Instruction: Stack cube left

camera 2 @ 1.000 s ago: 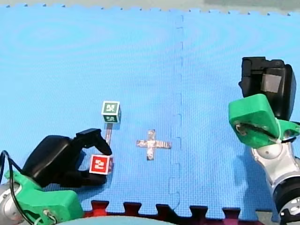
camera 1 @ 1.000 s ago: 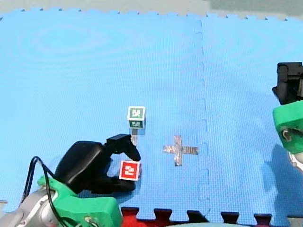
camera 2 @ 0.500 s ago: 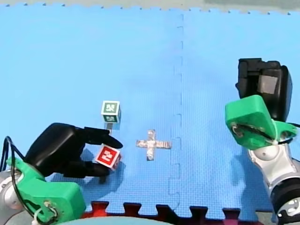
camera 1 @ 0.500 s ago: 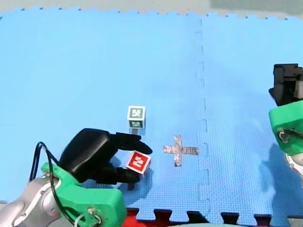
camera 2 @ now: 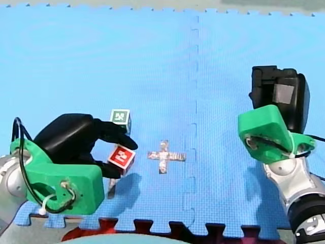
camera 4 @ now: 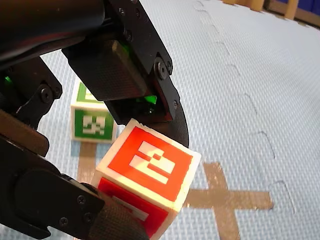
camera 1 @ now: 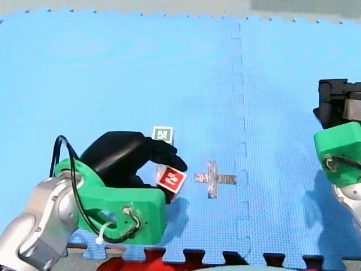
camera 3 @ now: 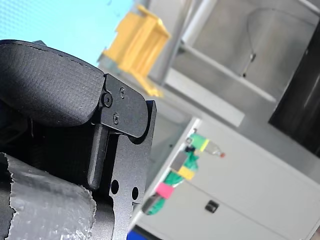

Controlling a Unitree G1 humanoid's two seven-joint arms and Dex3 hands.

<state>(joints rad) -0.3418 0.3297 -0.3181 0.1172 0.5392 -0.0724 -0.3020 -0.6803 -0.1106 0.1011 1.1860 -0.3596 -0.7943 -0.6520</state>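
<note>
My left hand [camera 1: 163, 169] is shut on the red cube [camera 1: 171, 180], which hangs tilted a little above the blue mat [camera 1: 141, 73]. The second wrist view shows the red cube [camera 4: 145, 175] pinched between black fingers [camera 4: 125, 70], with its white pattern face up. The green cube [camera 1: 163, 134] stands on the mat just behind the hand, partly hidden by the fingers; the green cube [camera 4: 90, 117] sits beyond the red one. My right hand [camera 2: 277, 99] is off at the mat's right side, holding nothing.
A silver tape cross [camera 1: 214, 179] lies on the mat right of the cubes. A seam [camera 1: 241, 113] runs front to back between mat tiles. The mat's notched front edge [camera 1: 225, 257] is close to me.
My left hand has lifted the red cube off the mat and carried it back toward the green cube. The right hand has drifted slightly leftward.
</note>
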